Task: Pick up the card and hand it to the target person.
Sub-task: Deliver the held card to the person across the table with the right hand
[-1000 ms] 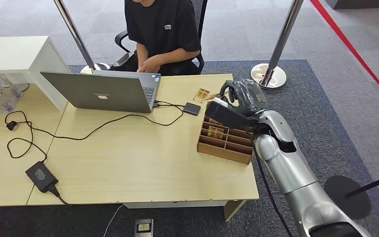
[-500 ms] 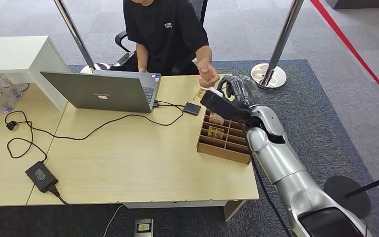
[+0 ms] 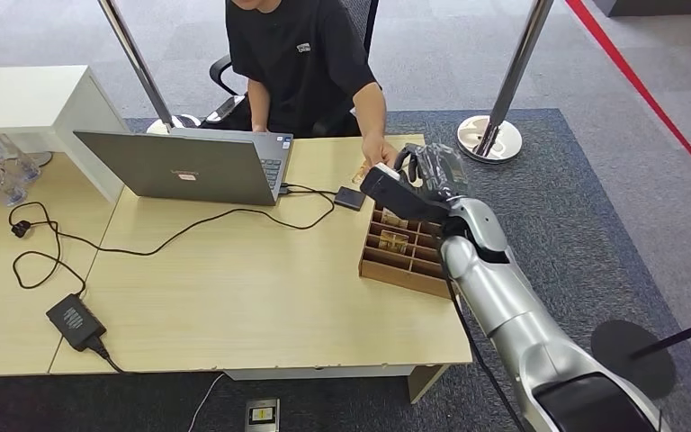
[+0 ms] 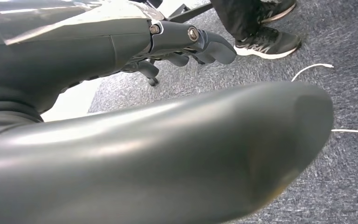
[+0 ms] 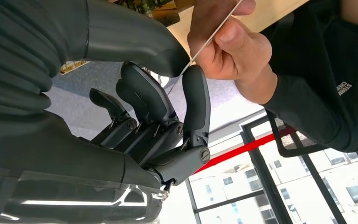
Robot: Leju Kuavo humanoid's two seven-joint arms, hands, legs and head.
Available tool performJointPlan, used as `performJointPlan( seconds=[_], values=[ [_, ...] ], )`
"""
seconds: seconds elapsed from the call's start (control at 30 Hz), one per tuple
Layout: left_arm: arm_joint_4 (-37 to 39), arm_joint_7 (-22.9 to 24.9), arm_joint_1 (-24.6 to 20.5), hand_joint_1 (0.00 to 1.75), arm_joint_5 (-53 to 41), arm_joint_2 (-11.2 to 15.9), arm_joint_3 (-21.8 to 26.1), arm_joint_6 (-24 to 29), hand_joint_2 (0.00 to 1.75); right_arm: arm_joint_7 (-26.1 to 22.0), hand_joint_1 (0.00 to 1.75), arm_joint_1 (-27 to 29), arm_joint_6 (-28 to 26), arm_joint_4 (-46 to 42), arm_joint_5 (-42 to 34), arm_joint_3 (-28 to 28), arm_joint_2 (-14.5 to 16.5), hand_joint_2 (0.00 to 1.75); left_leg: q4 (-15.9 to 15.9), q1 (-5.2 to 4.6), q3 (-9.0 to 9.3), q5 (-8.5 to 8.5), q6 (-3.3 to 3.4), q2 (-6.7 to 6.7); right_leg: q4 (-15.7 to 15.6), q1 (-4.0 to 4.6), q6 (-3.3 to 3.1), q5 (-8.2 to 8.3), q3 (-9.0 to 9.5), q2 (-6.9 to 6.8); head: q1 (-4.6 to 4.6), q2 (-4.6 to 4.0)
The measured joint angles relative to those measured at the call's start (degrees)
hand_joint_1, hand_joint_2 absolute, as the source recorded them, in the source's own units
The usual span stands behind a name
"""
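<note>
The wooden desk [image 3: 261,288] holds a grey laptop [image 3: 184,168] and a compartmented wooden tray [image 3: 407,255]. Above the tray's far end my right hand [image 5: 168,116] pinches the thin white card [image 5: 209,39] between thumb and finger, while the seated person's hand [image 5: 223,46] grips its other end. My left hand [image 4: 186,39] hangs over carpet, fingers loosely curled around nothing.

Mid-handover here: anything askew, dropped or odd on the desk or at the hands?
Nothing looks damaged or spilled. One loose card lies on the light wooden desk outside the brown wooden divider tray. The thin white card is pinched by the robot's right hand while the person's hand grips it too.
</note>
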Motion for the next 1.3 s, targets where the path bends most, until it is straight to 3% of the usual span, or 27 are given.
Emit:
performJointPlan(
  seconds=[0.1,0.2,0.27,0.33,0.5,0.63,0.9,1.03,1.17,1.3],
  values=[
    [0.0,0.0,-0.03,0.0,-0.09,0.0,-0.03,-0.04,0.0,1.03,1.58,-0.08,-0.92,0.63,1.54,0.02,0.22,1.75,0.0,0.0,0.0,0.0,0.0,0.0,0.0,0.0,0.0,0.0,0.0,0.0,0.01,-0.01],
    [0.0,0.0,-0.05,0.0,-0.09,0.0,-0.07,-0.08,0.0,2.1,1.29,-0.12,-1.53,1.14,2.99,0.02,0.4,1.75,0.0,0.0,0.0,0.0,0.0,0.0,0.0,0.0,0.0,0.0,0.0,0.0,0.01,-0.01],
    [0.0,0.0,-0.05,0.0,-0.1,0.0,-0.09,-0.1,0.0,2.64,0.57,-0.21,-1.82,1.49,3.68,0.03,0.49,1.75,0.0,0.0,0.0,0.0,0.0,0.0,0.0,0.0,0.0,0.0,0.0,0.0,0.01,-0.01],
    [0.0,0.0,-0.06,0.0,-0.1,0.0,-0.11,-0.1,0.0,3.09,0.0,-0.35,-2.11,1.96,4.32,0.13,0.56,1.75,0.0,0.0,0.0,0.0,0.0,0.0,0.0,0.0,0.0,0.0,0.0,0.0,0.01,0.0],
    [0.0,0.03,-0.06,0.0,-0.09,0.0,-0.15,-0.1,0.0,3.75,0.0,-0.42,-2.67,2.96,5.08,0.37,0.71,1.75,0.0,0.0,0.0,0.0,0.0,0.0,0.0,0.0,0.0,0.0,0.0,0.0,0.01,0.0],
    [0.0,0.04,-0.06,0.0,-0.07,0.0,-0.15,-0.1,0.0,4.39,0.0,-0.41,-3.9,3.62,5.53,0.37,0.9,0.0,0.0,0.0,0.0,0.0,0.0,0.0,0.0,0.0,0.0,0.0,0.0,0.0,0.0,0.0],
    [0.0,-0.04,-0.04,0.0,-0.02,0.0,-0.15,-0.1,0.0,5.65,0.0,0.18,-8.1,3.84,7.2,0.31,0.27,0.0,0.01,0.0,0.01,0.0,0.0,0.0,-0.01,0.0,0.0,0.0,-0.02,0.0,0.0,-0.01],
    [0.04,0.24,0.02,0.0,0.09,-0.02,-0.15,-0.11,0.0,8.77,0.0,3.83,-13.51,-0.48,11.55,-1.53,-1.66,0.0,0.04,0.0,0.01,-0.01,0.0,-0.05,-0.04,0.0,0.0,0.0,-0.01,0.0,-0.01,0.0],
    [0.14,0.8,0.14,0.0,0.28,-0.12,-0.15,-0.1,0.0,8.87,0.0,11.92,-15.32,-10.51,16.44,-7.85,-3.87,0.0,0.03,-0.01,-0.02,-0.04,0.03,-0.03,-0.07,0.0,0.01,-0.01,-0.02,0.0,0.0,-0.01],
    [0.15,1.22,0.25,0.0,0.4,-0.28,-0.15,-0.09,0.0,4.49,0.0,20.81,-15.5,-21.48,18.61,-18.36,-3.8,0.0,0.03,-0.01,-0.04,-0.06,0.04,-0.04,-0.09,-0.01,0.02,-0.02,-0.04,0.0,0.0,-0.01]
  ],
)
